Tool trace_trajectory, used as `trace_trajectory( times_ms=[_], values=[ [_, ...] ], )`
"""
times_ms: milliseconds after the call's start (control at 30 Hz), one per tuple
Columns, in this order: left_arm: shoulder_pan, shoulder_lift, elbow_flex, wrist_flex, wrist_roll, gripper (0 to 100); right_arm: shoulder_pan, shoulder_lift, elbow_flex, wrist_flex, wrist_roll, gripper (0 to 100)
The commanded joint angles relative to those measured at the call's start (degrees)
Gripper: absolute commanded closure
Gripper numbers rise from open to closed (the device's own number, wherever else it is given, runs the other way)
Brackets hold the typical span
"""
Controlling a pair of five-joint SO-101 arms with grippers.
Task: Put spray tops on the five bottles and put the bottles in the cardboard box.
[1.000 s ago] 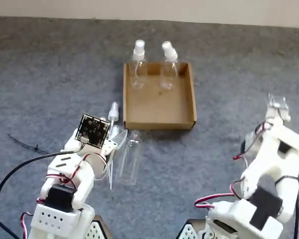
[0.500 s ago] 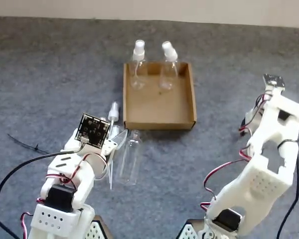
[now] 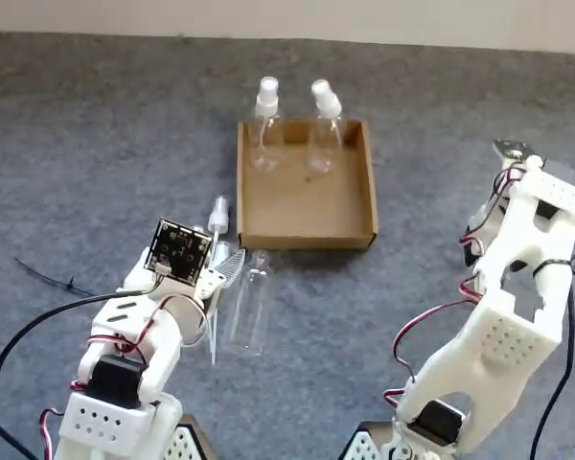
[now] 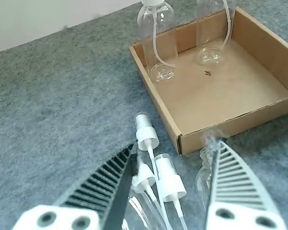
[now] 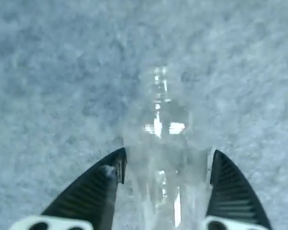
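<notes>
The cardboard box (image 3: 364,182) lies mid-table with two clear bottles (image 3: 266,129) (image 3: 323,129) wearing spray tops upright at its far wall. In front of its near left corner my left gripper (image 4: 176,146) stands open over three loose spray tops (image 4: 146,136) (image 4: 168,178) (image 4: 141,175), well above the carpet. A topless clear bottle (image 3: 249,302) lies beside that gripper (image 3: 225,266), its neck (image 4: 207,155) just behind one finger. To the right of the box my right gripper (image 5: 165,158) is part open around another clear bottle (image 5: 165,124), resting on bare carpet.
Grey carpet (image 3: 105,144) covers the whole table. A black cable tie (image 3: 48,278) lies at the left. The right arm (image 3: 517,278) stands tall to the right of the box, its gripper (image 3: 511,151) level with the box's near end.
The right arm has stretched out, carrying its gripper farther back beside the box. The left arm, the box and the lying bottle have not moved.
</notes>
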Motion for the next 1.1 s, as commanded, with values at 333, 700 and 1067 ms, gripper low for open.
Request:
trace_trajectory(
  times_ms=[333, 700, 1067],
  values=[
    [-0.66, -0.66, -0.31, -1.58, -0.44, 77, -3.65, -0.66, -13.85, 0.57, 0.26, 77.9],
    [-0.66, -0.66, -0.31, -1.58, -0.44, 77, -2.86, 5.23, -10.86, 2.33, 2.37, 77.9],
    [-0.66, -0.48, -0.31, -1.58, -0.44, 77, -2.77, 6.11, -10.95, 2.68, 2.37, 86.3]
  ],
)
